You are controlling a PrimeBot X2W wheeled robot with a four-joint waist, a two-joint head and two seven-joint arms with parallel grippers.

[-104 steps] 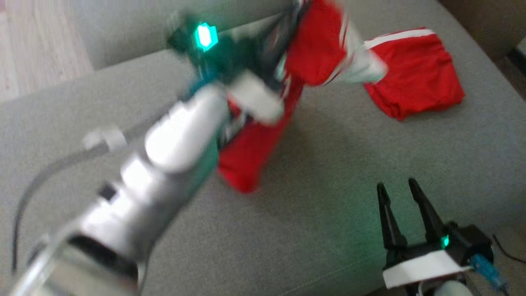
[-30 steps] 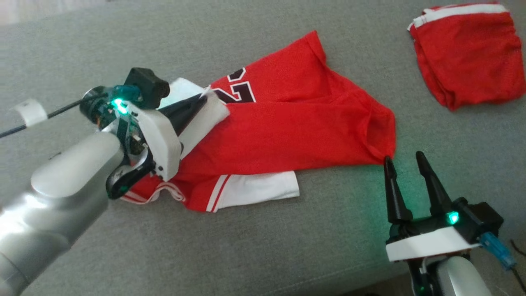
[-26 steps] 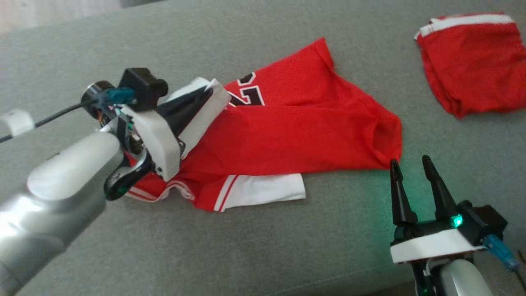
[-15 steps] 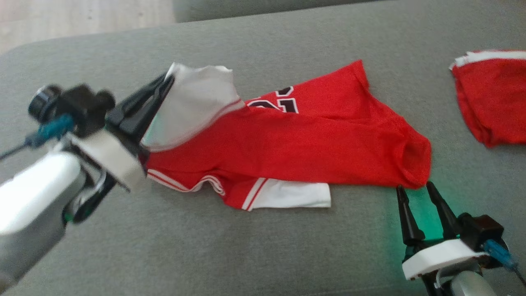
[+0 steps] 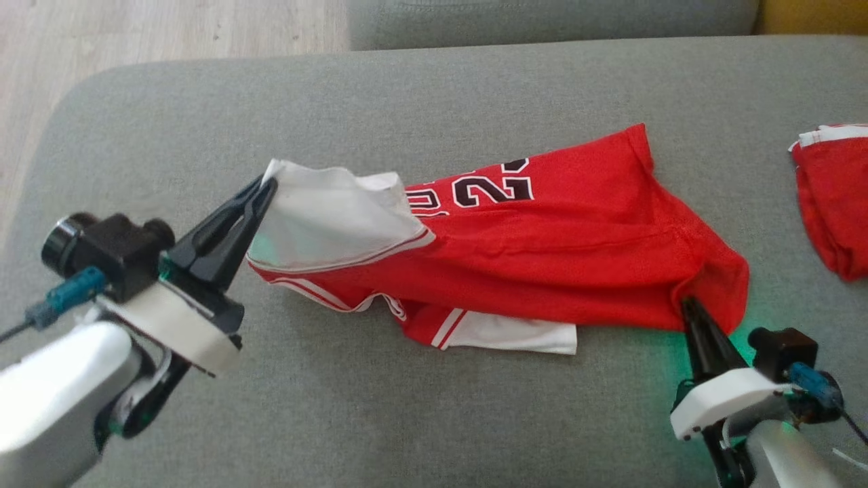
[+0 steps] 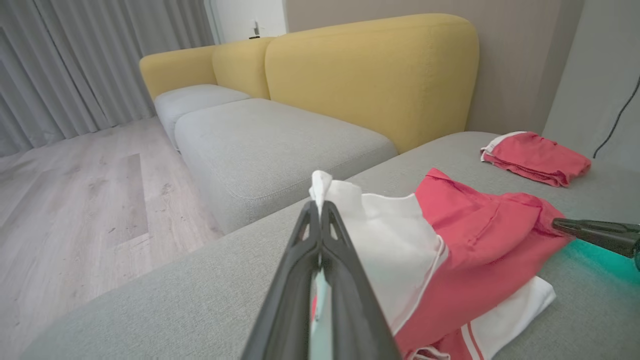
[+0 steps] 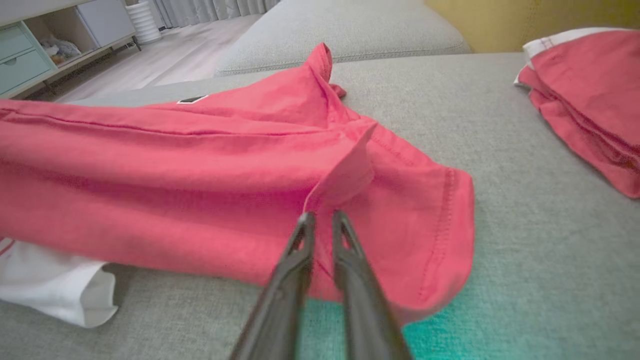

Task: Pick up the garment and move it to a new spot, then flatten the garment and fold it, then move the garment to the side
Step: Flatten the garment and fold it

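The garment (image 5: 542, 264) is a red jersey with white sleeves and black numbers, stretched out across the grey couch seat (image 5: 407, 420). My left gripper (image 5: 268, 186) is shut on the tip of its white sleeve and holds that end slightly lifted; the left wrist view shows the fingers (image 6: 320, 202) pinched together on the white cloth of the garment (image 6: 475, 250). My right gripper (image 5: 686, 303) is at the opposite end, at the red hem corner. In the right wrist view its tips (image 7: 322, 216) stand almost together with a raised fold of the garment (image 7: 175, 175) between them.
A second red garment (image 5: 834, 196) lies folded at the far right of the seat, also in the right wrist view (image 7: 585, 85). Wooden floor (image 5: 135, 34) lies beyond the couch's left edge. A yellow-backed sofa (image 6: 370, 75) and a grey ottoman (image 6: 280, 140) stand behind.
The head camera has shifted. My left gripper has drawn the white sleeve out to the left, stretching the garment. My right gripper has moved down to the hem corner and is closing on it.
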